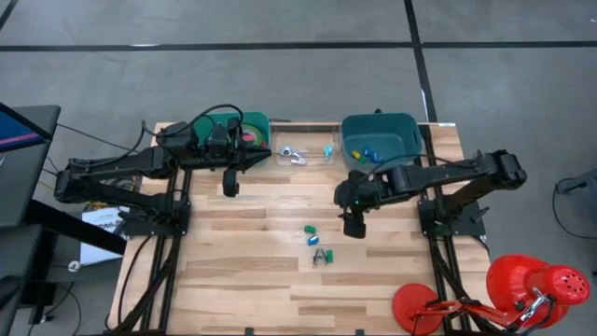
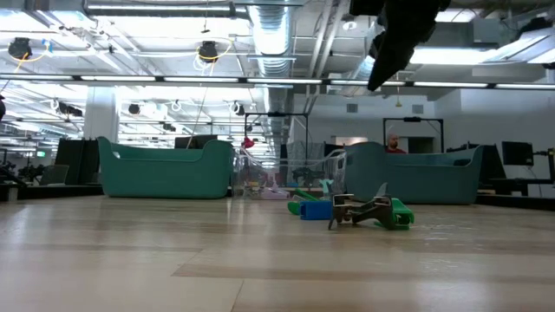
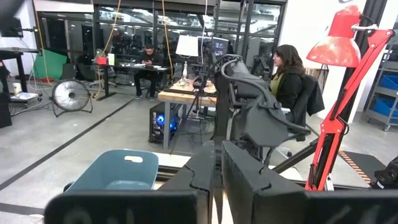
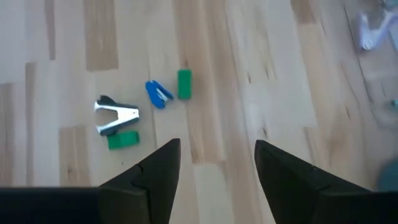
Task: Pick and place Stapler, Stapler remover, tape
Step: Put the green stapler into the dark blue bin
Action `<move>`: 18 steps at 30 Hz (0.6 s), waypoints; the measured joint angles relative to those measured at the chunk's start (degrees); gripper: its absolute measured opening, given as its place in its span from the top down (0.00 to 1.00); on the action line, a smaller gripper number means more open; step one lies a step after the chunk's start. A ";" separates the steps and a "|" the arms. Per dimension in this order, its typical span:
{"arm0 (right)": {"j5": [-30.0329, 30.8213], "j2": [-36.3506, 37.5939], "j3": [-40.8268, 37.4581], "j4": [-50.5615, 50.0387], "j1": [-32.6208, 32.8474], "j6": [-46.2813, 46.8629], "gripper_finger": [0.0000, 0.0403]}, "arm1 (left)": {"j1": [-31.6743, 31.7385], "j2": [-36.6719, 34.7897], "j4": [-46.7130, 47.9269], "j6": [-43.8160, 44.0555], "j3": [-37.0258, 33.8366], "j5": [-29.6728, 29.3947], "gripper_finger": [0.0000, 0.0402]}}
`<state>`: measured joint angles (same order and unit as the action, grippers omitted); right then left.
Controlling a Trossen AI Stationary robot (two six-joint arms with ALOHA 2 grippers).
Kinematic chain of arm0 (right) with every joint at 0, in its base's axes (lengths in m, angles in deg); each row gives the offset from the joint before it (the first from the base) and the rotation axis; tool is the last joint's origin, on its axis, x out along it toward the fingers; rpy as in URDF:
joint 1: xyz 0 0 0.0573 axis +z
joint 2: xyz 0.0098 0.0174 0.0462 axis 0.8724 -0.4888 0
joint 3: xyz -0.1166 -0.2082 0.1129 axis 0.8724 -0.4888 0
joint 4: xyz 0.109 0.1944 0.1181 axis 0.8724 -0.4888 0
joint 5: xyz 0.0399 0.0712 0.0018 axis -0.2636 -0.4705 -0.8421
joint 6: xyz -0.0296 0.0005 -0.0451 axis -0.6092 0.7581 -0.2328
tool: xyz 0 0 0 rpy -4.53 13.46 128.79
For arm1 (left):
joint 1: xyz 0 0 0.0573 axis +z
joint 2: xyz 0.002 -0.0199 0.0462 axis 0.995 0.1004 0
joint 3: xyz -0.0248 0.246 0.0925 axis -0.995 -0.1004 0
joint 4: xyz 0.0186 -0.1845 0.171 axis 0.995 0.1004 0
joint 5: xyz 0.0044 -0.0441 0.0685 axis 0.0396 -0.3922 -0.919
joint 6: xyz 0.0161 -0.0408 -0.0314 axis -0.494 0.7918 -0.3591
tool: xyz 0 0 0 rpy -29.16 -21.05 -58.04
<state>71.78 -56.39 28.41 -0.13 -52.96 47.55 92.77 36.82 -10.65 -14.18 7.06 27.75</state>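
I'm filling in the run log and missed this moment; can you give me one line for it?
left hand: shut, empty, by green bin | right hand: open, empty, above table | staple remover, blue stapler: on table, untouched

Both arms are showing as matte black, built of boxy links joined at rounded joints, each rising from a black open-frame stand of thin struts at its side of the worktop [image 1: 252,280]. Loose black cables are looping over the left arm's upper links near its wrist, and more are trailing off its base. The left end effector [image 3: 216,186] is presenting two flat, angular black fingers [image 3: 249,183] with stepped edges, while the right end effector [image 4: 216,163] is ending in two broad, tapering black fingers [image 4: 155,171] with a slight sheen.
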 joint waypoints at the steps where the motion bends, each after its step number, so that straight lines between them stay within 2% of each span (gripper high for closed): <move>1: 0.07 0.00 -0.49 1.06 0.70 0.00 0.50 | 0.01 0.00 0.00 -0.01 0.00 0.00 0.95; 7: 0.14 -0.19 -2.94 5.83 4.66 1.36 0.48 | 0.00 0.00 -0.07 -0.01 0.00 0.00 0.95; 18: 0.13 -7.31 -2.96 8.32 8.46 3.63 0.38 | -0.01 -0.02 -0.35 -0.01 0.00 0.00 0.95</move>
<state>71.91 -63.69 25.45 8.19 -44.49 51.18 92.75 36.80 -11.00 -14.19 7.06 27.75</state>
